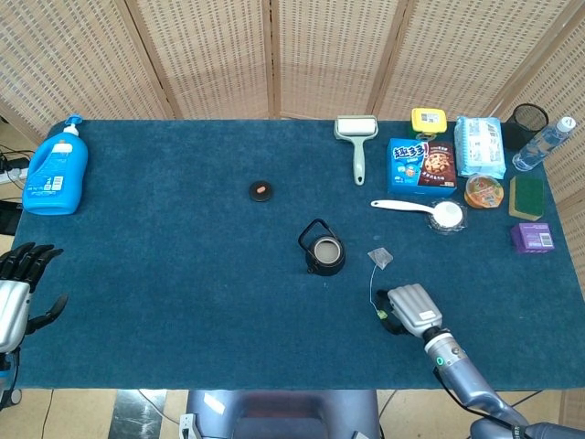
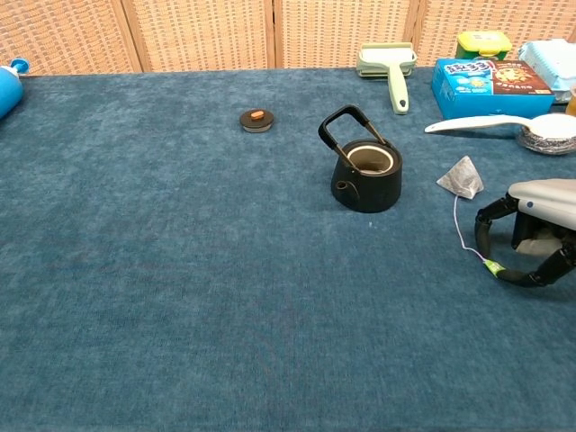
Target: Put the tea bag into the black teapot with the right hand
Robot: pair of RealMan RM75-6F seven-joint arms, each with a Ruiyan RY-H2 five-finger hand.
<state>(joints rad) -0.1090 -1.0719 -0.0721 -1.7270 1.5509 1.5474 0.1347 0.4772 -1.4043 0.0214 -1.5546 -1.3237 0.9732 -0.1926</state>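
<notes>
While the tea bag [image 2: 462, 177] lies on the blue desk [image 2: 180, 270] to the right of the black teapot [image 2: 366, 175], its string is seen trailing toward the right robot hand [image 2: 531, 236]. The tag at the string's end lies between the curled fingertips [image 2: 483, 219], though whether it is actually pinched cannot be told. The teapot is shown uncovered, its lid [image 1: 260, 190] lying well apart. The left robot hand [image 1: 18, 288] is seen over the desk's left edge, fingers apart, nothing held.
</notes>
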